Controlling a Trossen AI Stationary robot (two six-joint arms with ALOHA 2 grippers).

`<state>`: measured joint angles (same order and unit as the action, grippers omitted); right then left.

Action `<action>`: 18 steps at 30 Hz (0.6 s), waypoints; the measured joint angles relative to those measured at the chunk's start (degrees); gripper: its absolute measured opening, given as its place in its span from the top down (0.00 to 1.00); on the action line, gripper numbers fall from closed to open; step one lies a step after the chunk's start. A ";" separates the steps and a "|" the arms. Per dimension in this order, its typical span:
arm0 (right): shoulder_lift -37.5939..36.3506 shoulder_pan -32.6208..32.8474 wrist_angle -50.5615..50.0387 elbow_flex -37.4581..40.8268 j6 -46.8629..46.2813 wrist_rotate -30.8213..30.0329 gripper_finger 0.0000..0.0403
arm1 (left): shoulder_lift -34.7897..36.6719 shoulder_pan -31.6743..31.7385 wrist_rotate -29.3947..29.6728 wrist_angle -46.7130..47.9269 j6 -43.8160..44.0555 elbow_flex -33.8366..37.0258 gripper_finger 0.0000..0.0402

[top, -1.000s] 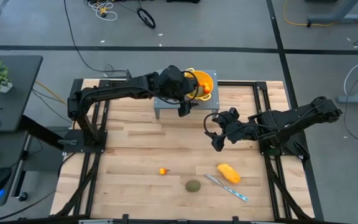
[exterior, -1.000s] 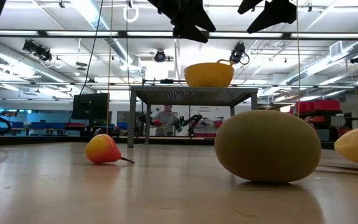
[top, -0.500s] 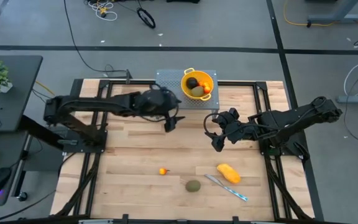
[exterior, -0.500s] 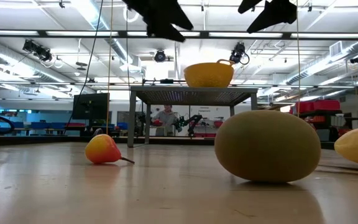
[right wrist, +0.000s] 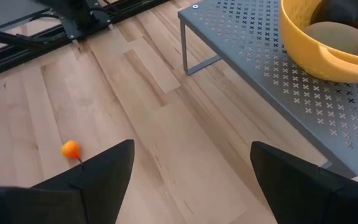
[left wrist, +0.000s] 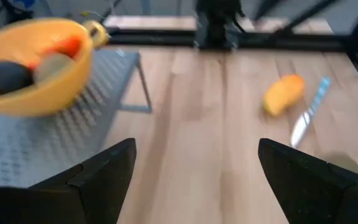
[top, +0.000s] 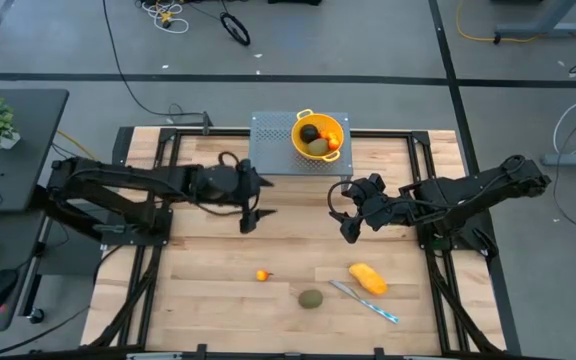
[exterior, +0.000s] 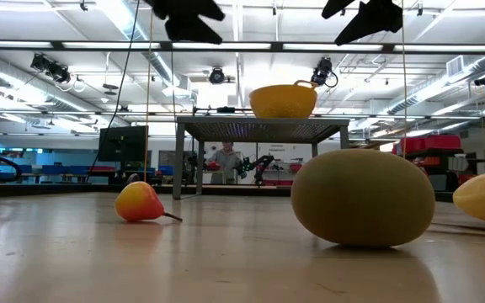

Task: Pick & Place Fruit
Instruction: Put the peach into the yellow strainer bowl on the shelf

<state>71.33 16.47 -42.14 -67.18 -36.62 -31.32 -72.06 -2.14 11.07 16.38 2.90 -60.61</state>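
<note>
On the wooden table lie a yellow-orange oblong fruit [top: 367,278], an olive-green oval [top: 311,298] and a tiny orange-red piece [top: 261,275]. The yellow colander [top: 318,133] stands on a grey perforated stand [top: 273,140] at the far edge. It holds a dark ball [left wrist: 4,76], a green oval [left wrist: 53,65] and an orange-red piece [left wrist: 70,45]. My left gripper [top: 248,218] hangs open above the table's middle, near side of the stand, with nothing between its fingers. My right gripper [top: 348,225] hangs open to its right, also with nothing between its fingers.
A slim silver-and-blue knife [top: 365,302] lies beside the yellow-orange fruit, near the front edge. Black frame rails [top: 423,170] run along the table's sides. Bare wood [top: 208,270] lies left of the orange-red piece. A person [exterior: 224,160] shows far behind the table.
My left gripper has drawn back from beside the colander toward the table's near and left edges, sinking a little, and has stayed open. The fruit in the colander and on the table has not moved.
</note>
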 joint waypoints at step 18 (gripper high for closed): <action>0.00 0.00 0.37 0.00 -0.66 -0.08 0.18 | 1.70 -14.18 3.19 1.03 -0.95 5.44 0.14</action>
<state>71.33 16.47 -41.78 -67.18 -37.28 -31.39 -70.37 -16.32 14.26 17.41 1.95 -55.18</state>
